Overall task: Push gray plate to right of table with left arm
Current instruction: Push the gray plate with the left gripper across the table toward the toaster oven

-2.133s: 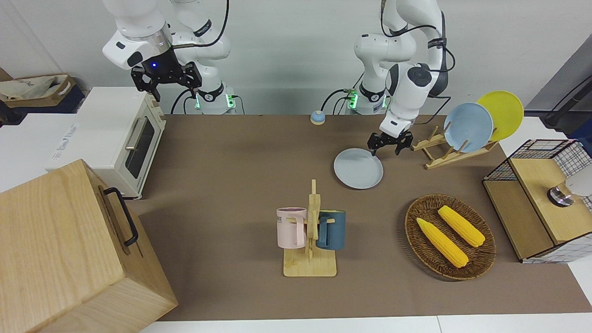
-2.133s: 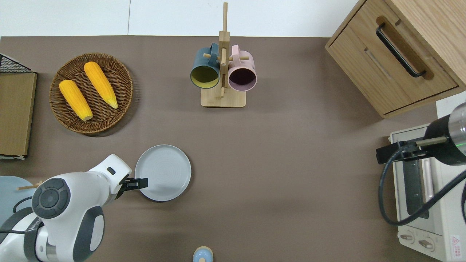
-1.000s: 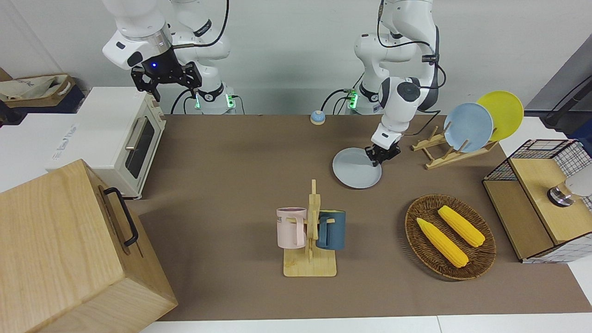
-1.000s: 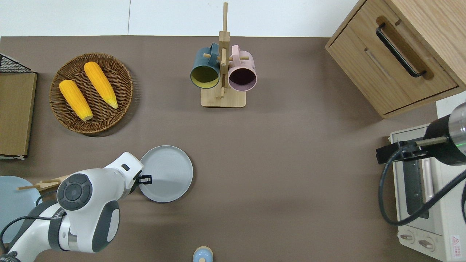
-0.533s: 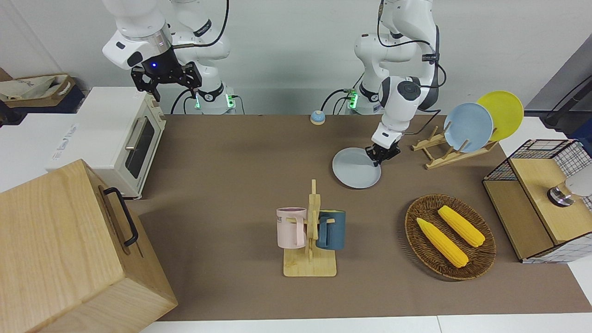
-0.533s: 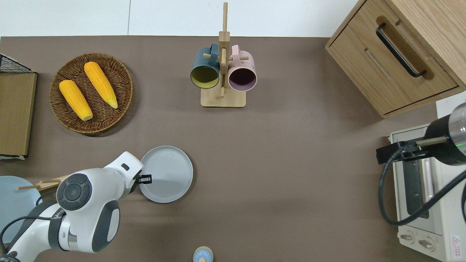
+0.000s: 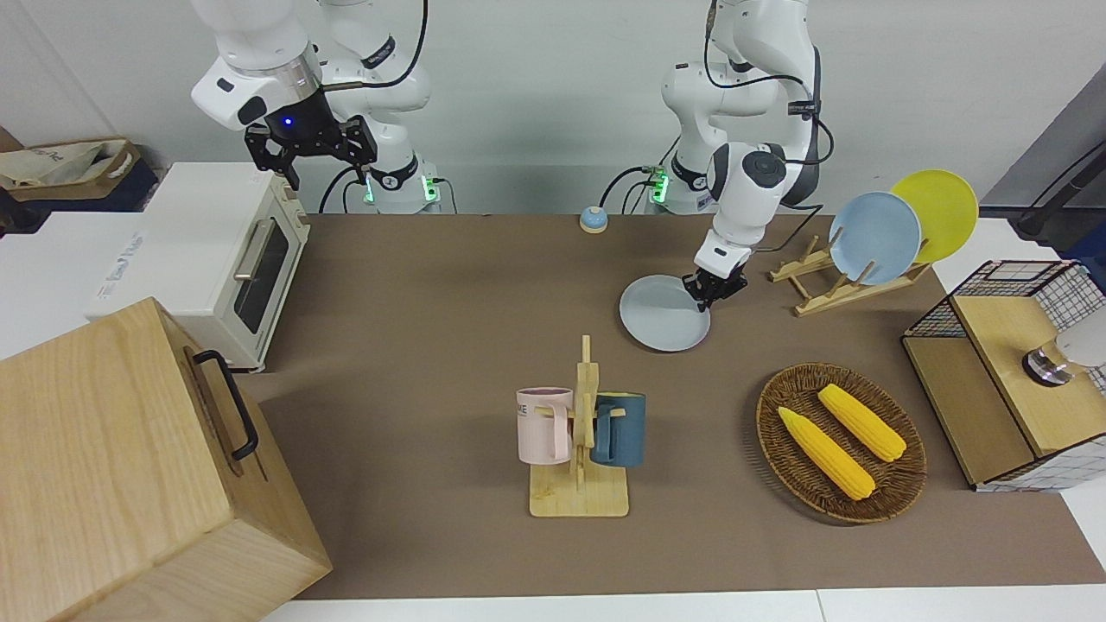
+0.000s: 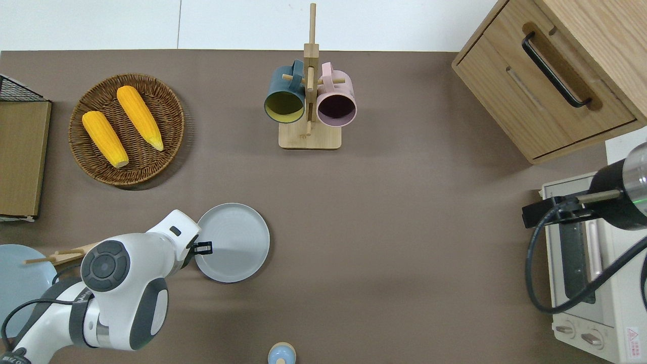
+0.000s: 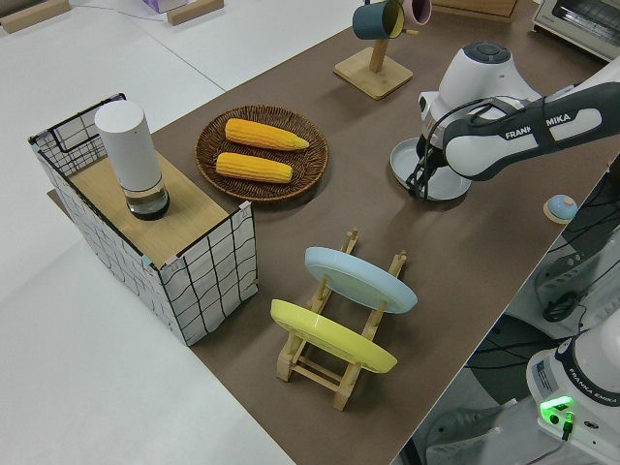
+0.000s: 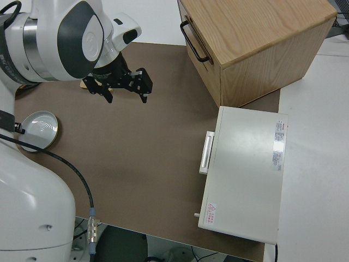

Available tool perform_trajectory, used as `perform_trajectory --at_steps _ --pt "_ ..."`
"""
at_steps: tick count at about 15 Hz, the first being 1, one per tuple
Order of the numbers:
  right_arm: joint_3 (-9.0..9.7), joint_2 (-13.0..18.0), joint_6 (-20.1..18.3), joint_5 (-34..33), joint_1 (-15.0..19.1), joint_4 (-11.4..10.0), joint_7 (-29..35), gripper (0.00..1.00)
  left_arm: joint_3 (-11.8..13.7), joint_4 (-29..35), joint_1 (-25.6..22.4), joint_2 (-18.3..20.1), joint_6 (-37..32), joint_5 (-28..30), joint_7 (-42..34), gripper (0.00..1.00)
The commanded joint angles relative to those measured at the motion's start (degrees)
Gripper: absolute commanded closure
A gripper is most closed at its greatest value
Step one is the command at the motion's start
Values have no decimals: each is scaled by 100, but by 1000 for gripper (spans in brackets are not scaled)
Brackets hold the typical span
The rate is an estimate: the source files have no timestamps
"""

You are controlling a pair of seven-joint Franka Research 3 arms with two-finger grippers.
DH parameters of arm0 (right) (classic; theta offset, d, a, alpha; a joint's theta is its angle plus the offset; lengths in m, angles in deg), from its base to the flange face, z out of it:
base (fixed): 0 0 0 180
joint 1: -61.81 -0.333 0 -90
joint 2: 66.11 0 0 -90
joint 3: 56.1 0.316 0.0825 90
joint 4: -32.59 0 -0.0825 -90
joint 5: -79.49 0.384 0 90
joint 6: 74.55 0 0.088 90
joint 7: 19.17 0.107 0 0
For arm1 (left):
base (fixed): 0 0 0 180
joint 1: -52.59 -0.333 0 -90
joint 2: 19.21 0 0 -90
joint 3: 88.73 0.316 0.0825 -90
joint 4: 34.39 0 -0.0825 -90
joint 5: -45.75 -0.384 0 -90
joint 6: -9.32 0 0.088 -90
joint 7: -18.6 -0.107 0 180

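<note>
The gray plate (image 7: 664,314) (image 8: 232,242) (image 9: 443,171) lies flat on the brown table (image 8: 404,227), toward the left arm's end and nearer to the robots than the mug stand. My left gripper (image 7: 711,290) (image 8: 202,247) (image 9: 420,186) is down at table height, against the plate's rim on the side toward the left arm's end of the table. It holds the rim. The right arm is parked, its gripper (image 7: 311,149) (image 10: 126,91) open and empty.
A mug stand (image 8: 309,101) with two mugs and a wicker basket (image 8: 167,108) of corn lie farther from the robots. A rack (image 7: 821,289) holds a sky-blue and a yellow plate. A bell (image 8: 281,354), a toaster oven (image 7: 233,259) and a wooden cabinet (image 8: 551,76) also stand here.
The left arm's wrist turned and dropped to the plate's rim. Gripper and gray plate have since slid a little toward the right arm's end of the table. The right arm has not moved.
</note>
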Motion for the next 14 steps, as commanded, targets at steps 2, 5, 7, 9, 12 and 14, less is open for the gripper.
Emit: perform_trajectory --at_steps 2,5,7,9,12,14 --pt "92 14 -89 25 107 53 75 17 -87 -172 543 -409 55 -4 845 1000" --pt "92 14 -89 25 116 53 66 17 -96 -357 851 -619 55 -13 1276 1000" --pt "92 14 -89 25 107 53 66 17 -96 -489 1053 -734 55 -13 1540 1000" --pt "92 14 -89 25 116 53 66 17 -96 -603 1264 -787 55 -13 1882 1000" --pt "92 14 -89 25 116 53 75 17 -96 -849 1694 -936 38 -13 2471 1000" --pt "92 14 -89 25 115 53 66 17 -113 -1095 1897 -1138 -6 -22 2770 1000"
